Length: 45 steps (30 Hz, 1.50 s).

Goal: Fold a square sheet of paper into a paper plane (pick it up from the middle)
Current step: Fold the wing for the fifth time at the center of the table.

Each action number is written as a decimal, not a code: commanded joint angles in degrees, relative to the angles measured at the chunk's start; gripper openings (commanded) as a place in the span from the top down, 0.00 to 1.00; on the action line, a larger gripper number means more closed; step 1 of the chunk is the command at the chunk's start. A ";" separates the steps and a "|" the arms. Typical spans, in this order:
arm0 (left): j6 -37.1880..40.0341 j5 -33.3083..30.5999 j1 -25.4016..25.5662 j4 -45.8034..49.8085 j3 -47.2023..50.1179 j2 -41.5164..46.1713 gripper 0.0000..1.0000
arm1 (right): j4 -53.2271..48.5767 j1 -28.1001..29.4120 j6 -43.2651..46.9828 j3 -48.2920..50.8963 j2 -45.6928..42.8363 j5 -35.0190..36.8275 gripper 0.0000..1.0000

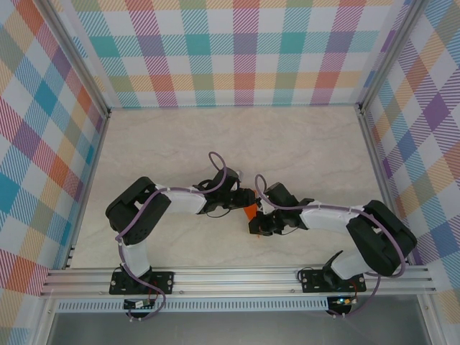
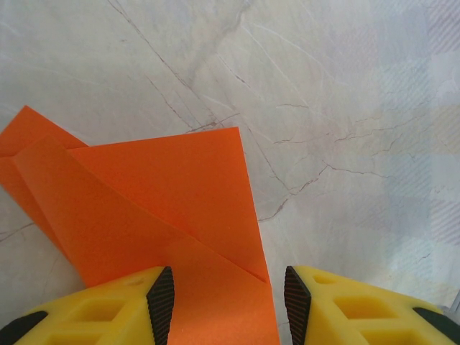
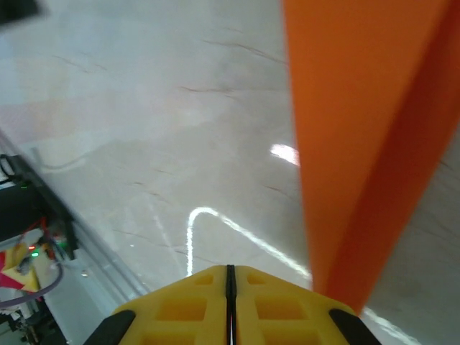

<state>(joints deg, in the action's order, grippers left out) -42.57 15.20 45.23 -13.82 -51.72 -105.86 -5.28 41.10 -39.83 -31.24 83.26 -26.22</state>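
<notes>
The square sheet of paper is bright orange and lies on the marble table, folded over itself, with a diagonal crease and a flap poking out at the left. My left gripper stands open right over its near part; the left pad is above the paper, the right pad just past its right edge. In the right wrist view the orange paper rises as a tall folded strip to the right of my right gripper, whose jaws are shut with nothing between them. From above, a scrap of orange paper shows between the left gripper and the right gripper.
The pale marble table stretches free behind the arms. Checked walls with aluminium posts close in the left, back and right. An aluminium rail runs along the near edge, with the arm bases on it.
</notes>
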 commanded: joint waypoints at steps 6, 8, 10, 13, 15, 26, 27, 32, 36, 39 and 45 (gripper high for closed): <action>0.20 2.27 0.90 2.84 0.04 -4.27 0.53 | -0.94 -0.34 -1.39 5.39 -0.84 4.03 0.89; 0.15 2.07 0.77 2.85 0.22 -4.25 0.53 | 1.41 -1.13 -2.42 7.19 -1.96 2.34 0.88; 0.17 2.07 0.90 2.84 0.28 -4.26 0.53 | 3.54 -2.55 -3.33 8.77 -2.74 0.53 0.87; 0.06 2.19 0.81 2.84 0.23 -4.27 0.53 | 8.73 -5.73 -4.80 11.62 -3.19 -4.54 0.86; 0.10 2.28 0.83 2.75 0.30 -4.17 0.53 | 10.42 -6.71 -5.14 12.17 -4.08 -7.10 0.86; -0.22 3.43 0.89 1.70 0.06 -3.99 0.53 | -8.38 -6.82 2.39 4.54 -18.50 12.68 0.56; -0.30 3.62 0.85 1.77 -0.03 -4.08 0.53 | -7.98 -6.82 2.88 3.96 -17.56 12.17 0.56; -0.31 4.04 0.82 1.83 -0.60 -4.35 0.53 | -2.84 -6.82 2.84 1.62 -9.61 7.45 0.52; -0.30 4.12 0.85 2.12 -0.72 -4.26 0.53 | -0.88 -6.82 3.44 -0.26 -5.14 7.38 0.52; -0.07 4.00 0.83 2.51 -0.74 -4.12 0.53 | -0.54 -6.83 4.39 -2.08 -2.53 5.70 0.53; -0.15 4.00 0.91 2.53 -0.77 -4.13 0.53 | 0.35 -6.82 4.72 -3.27 0.16 4.44 0.55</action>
<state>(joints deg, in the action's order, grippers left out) -42.57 15.46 45.21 -13.04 -52.36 -106.13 -6.35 34.22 -36.53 -33.23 82.54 -20.05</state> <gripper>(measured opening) 0.468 0.450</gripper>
